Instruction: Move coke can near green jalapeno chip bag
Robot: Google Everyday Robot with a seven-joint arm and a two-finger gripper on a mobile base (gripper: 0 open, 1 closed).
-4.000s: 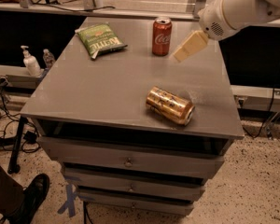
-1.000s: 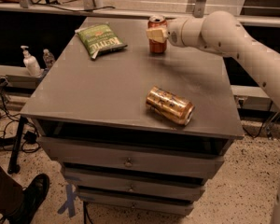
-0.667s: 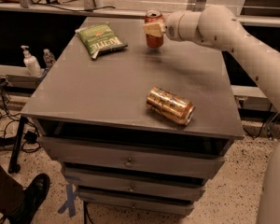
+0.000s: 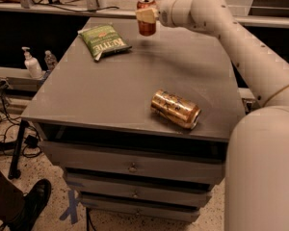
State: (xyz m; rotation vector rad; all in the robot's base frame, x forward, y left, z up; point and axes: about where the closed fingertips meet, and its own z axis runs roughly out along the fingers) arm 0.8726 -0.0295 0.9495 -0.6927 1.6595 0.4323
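The red coke can [image 4: 146, 27] with a silver top is held upright in my gripper [image 4: 147, 16], lifted above the far part of the grey cabinet top [image 4: 111, 85]. The gripper is shut on the can, its pale fingers [image 4: 145, 15] across the can's upper half. The green jalapeno chip bag [image 4: 104, 41] with the white Kettle label lies flat at the far left of the top, to the left of the can and a little nearer. My white arm reaches in from the right.
A shiny gold-bronze patterned can [image 4: 176, 109] lies on its side near the front right edge. A soap dispenser [image 4: 32, 64] and a small bottle [image 4: 50, 60] stand on a ledge to the left. A person's shoe [image 4: 31, 203] is on the floor at the lower left.
The gripper closed on the coke can, lifted it off the top and carried it left toward the chip bag. The gold can and the bag have not moved.
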